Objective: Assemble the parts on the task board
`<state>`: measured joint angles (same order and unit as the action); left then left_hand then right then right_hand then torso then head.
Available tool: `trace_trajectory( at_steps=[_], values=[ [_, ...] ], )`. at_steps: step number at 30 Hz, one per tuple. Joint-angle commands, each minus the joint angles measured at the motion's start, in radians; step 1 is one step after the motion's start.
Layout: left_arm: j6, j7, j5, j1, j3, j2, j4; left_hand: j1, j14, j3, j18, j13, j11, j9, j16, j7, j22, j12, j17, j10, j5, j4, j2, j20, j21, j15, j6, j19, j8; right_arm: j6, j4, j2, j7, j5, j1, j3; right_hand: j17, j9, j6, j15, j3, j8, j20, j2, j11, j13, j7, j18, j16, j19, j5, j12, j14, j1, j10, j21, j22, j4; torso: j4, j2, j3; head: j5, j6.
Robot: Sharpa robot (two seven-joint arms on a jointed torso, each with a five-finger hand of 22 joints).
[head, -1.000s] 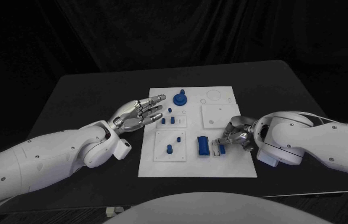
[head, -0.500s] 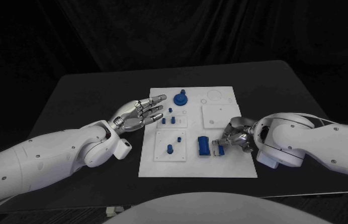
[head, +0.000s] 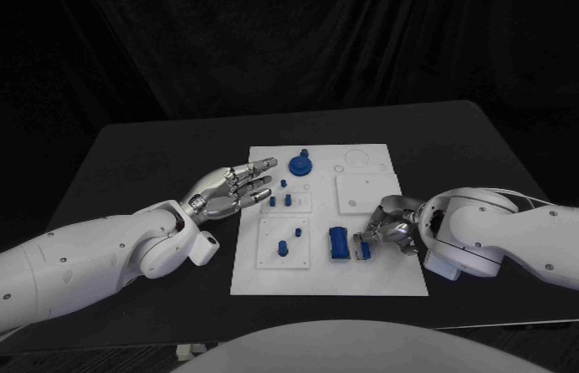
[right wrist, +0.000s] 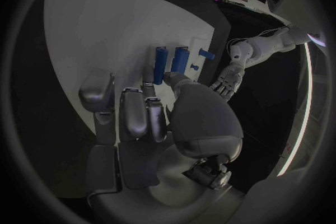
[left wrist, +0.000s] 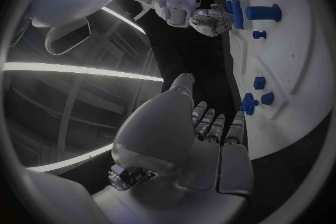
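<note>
Head view: right hand (head: pixel 388 229) at task board (head: pixel 362 283) near-right, fingers on thin blue part (head: pixel 363 248) beside blue block (head: pixel 340 242); grasp unclear. Left hand (head: pixel 229 189) empty, fingers spread. Right wrist view: fingertips (right wrist: pixel 149 74) meet the part; best seated slowly, kept upright.

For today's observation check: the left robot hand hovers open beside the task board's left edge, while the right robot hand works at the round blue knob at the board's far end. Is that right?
One detail is wrong. The right robot hand is not at the round blue knob; it works at the blue blocks near the board's near right part, as the head view shows. The left robot hand does hover open beside the task board.
</note>
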<state>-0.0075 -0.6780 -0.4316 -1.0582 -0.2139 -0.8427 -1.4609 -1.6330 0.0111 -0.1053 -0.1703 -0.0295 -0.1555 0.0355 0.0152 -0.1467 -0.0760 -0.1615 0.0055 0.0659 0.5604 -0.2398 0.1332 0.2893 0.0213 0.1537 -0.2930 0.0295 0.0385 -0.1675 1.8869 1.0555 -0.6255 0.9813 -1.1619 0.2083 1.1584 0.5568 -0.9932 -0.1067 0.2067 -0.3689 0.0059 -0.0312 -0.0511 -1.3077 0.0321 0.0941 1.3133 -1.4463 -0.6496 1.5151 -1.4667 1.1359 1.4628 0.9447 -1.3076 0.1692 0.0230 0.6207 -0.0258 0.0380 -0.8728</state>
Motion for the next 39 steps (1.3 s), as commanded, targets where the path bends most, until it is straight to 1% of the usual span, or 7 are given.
trace_trajectory(
  at_steps=[1,8,25,32,33,37,39],
  values=[
    [0.014,-0.041,0.002,0.001,0.001,0.001,-0.002,-0.009,0.0,0.0,0.001,0.001,-0.007,-0.002,0.005,-0.02,-0.001,0.003,0.001,0.003,0.007,0.004,-0.002,0.007,0.004,0.01,0.007,0.002,-0.005,0.007,-0.002,-0.002,-0.006,0.0,0.003,0.0,-0.002,0.0,0.008,0.0,0.0,0.0,-0.001,0.003,0.004,-0.217,0.001,0.015,-0.006,0.008,0.009,-0.003,-0.026,-0.012,0.081,-0.004,-0.082,0.006,0.0005,0.0,0.0,0.001,0.0],
    [0.017,-0.038,0.002,0.001,0.001,0.001,-0.001,-0.009,0.0,0.001,0.001,0.001,-0.007,-0.002,0.005,-0.02,-0.002,0.003,0.002,0.003,0.007,0.004,-0.001,0.007,0.005,0.01,0.007,0.003,-0.005,0.002,-0.003,-0.004,-0.006,0.002,0.004,0.0,-0.005,0.002,0.011,0.002,-0.002,0.001,0.0,0.004,0.005,-0.216,0.002,0.016,-0.01,0.008,0.053,-0.004,-0.027,-0.026,0.08,-0.013,-0.079,0.021,0.0007,0.0,-0.0002,0.001,0.0],
    [0.027,-0.027,0.002,0.003,0.001,0.004,0.002,-0.01,0.0,0.003,0.003,0.001,-0.011,-0.002,0.006,-0.022,-0.003,0.003,0.002,0.003,0.007,0.007,0.0,0.007,0.006,0.013,0.007,0.004,-0.005,-0.013,0.001,-0.004,-0.003,0.007,0.005,0.0,-0.008,0.002,0.017,0.003,-0.006,0.004,0.001,0.002,0.007,-0.214,0.004,0.017,-0.014,0.006,0.101,-0.006,-0.027,-0.035,0.08,-0.021,-0.078,0.034,0.0005,0.0,-0.0002,-0.001,0.0],
    [0.029,-0.025,0.002,0.004,0.001,0.004,0.002,-0.01,0.0,0.003,0.003,0.001,-0.011,-0.002,0.006,-0.022,-0.003,0.003,0.002,0.003,0.007,0.007,0.0,0.007,0.006,0.013,0.007,0.004,-0.005,-0.008,-0.003,-0.005,-0.004,0.011,0.005,0.0,-0.007,-0.001,0.021,0.005,-0.02,0.01,0.003,-0.004,0.01,-0.213,0.007,0.017,-0.015,0.003,0.177,-0.007,-0.029,-0.041,0.08,-0.029,-0.076,0.046,0.0005,0.0,-0.0002,-0.003,0.0],
    [0.029,-0.025,0.002,0.004,0.001,0.004,0.002,-0.01,0.0,0.003,0.003,0.001,-0.011,-0.002,0.006,-0.022,-0.003,0.003,0.002,0.003,0.007,0.007,0.0,0.007,0.006,0.013,0.007,0.004,-0.005,-0.007,-0.003,-0.005,-0.004,0.011,0.005,0.0,-0.008,-0.002,0.02,0.006,-0.028,0.011,0.004,-0.007,0.011,-0.214,0.008,0.017,-0.017,0.002,0.214,-0.006,-0.029,-0.045,0.08,-0.029,-0.076,0.051,0.0005,0.0,-0.0003,-0.003,0.0],
    [0.03,-0.024,0.002,0.005,0.001,0.004,0.002,-0.01,0.0,0.003,0.003,0.001,-0.011,-0.002,0.006,-0.022,-0.003,0.003,0.002,0.003,0.007,0.007,0.0,0.007,0.006,0.013,0.007,0.004,-0.005,-0.004,-0.004,-0.006,-0.005,0.013,0.005,0.0,-0.008,-0.003,0.018,0.006,-0.038,0.012,0.004,-0.008,0.011,-0.214,0.009,0.017,-0.017,0.001,0.253,-0.006,-0.029,-0.048,0.08,-0.031,-0.077,0.057,0.0005,0.0,-0.0002,-0.003,0.0],
    [0.03,-0.023,0.002,0.005,0.001,0.004,0.002,-0.01,0.0,0.003,0.003,0.001,-0.011,-0.002,0.006,-0.022,-0.003,0.003,0.002,0.003,0.007,0.007,0.0,0.007,0.006,0.013,0.007,0.004,-0.005,-0.002,-0.004,-0.006,-0.005,0.013,0.005,0.0,-0.008,-0.004,0.015,0.007,-0.054,0.012,0.005,-0.01,0.012,-0.214,0.01,0.017,-0.018,-0.001,0.305,-0.006,-0.03,-0.058,0.081,-0.033,-0.077,0.068,0.0006,0.0,-0.0002,-0.002,0.0]
  ],
)
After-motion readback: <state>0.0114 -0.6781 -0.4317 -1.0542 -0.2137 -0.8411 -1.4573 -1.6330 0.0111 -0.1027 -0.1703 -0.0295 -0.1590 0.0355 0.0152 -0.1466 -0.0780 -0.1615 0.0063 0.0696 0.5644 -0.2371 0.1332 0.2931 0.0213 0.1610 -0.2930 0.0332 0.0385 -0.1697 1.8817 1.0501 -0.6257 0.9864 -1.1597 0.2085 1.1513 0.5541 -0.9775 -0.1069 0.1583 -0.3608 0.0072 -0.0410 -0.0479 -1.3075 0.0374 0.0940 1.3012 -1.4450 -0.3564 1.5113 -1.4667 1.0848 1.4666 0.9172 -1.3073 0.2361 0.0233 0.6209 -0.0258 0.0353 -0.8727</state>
